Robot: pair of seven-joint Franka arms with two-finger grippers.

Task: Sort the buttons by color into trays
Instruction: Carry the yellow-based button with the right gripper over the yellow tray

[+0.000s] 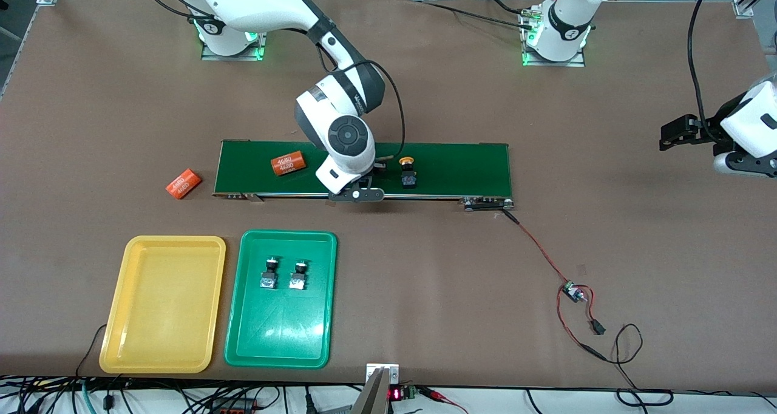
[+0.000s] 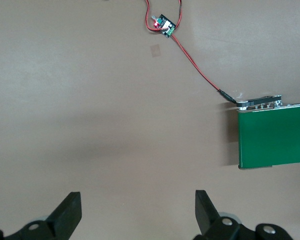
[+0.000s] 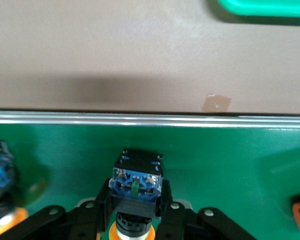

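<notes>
My right gripper (image 1: 359, 193) is over the conveyor edge nearer the front camera. In the right wrist view it (image 3: 135, 197) is shut on a black-bodied button with a yellow-orange cap (image 3: 136, 186). A second yellow-orange button (image 1: 408, 172) stands on the belt beside it toward the left arm's end, and shows in the right wrist view (image 3: 0, 187). Two green-capped buttons (image 1: 269, 272) (image 1: 298, 274) lie in the green tray (image 1: 279, 341). The yellow tray (image 1: 162, 305) holds nothing. My left gripper (image 1: 669, 136) (image 2: 137, 200) is open and empty over bare table, waiting.
A dark-green conveyor belt (image 1: 461, 168) runs across mid-table. One orange "4680" cylinder (image 1: 288, 162) lies on it, another (image 1: 183, 183) on the table off its end. A red wire leads to a small circuit board (image 1: 572, 291) (image 2: 162, 25).
</notes>
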